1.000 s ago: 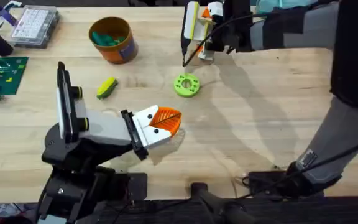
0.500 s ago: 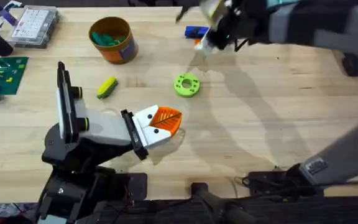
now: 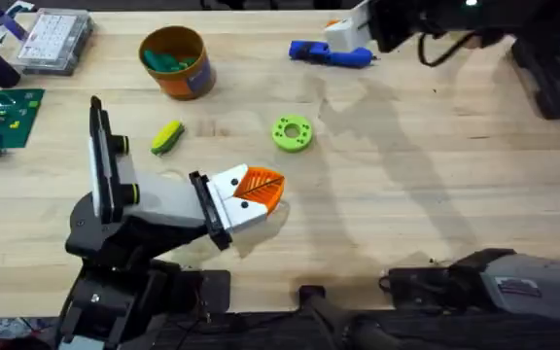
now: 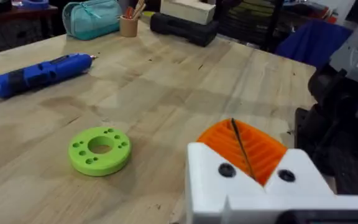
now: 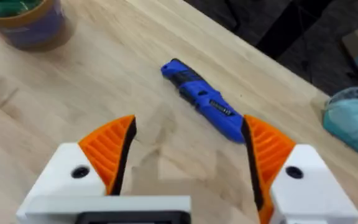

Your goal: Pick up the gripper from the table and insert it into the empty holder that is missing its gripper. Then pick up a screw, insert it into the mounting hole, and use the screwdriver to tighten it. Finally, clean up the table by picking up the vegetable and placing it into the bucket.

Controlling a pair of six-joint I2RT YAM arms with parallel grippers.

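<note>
Right end effector (image 5: 188,168), fingers spread wide, hung above the chunky blue cylindrical screwdriver (image 5: 202,100) lying on the desk (image 3: 426,185); probably best grasped mid-body. Left end effector (image 4: 248,163) was closed, empty.

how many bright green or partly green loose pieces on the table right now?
2. The green ring lies mid-table; the vegetable lies apart from it toward the left arm's side, near the bucket. Something green also sits inside the bucket, and more may be hidden there.
</note>
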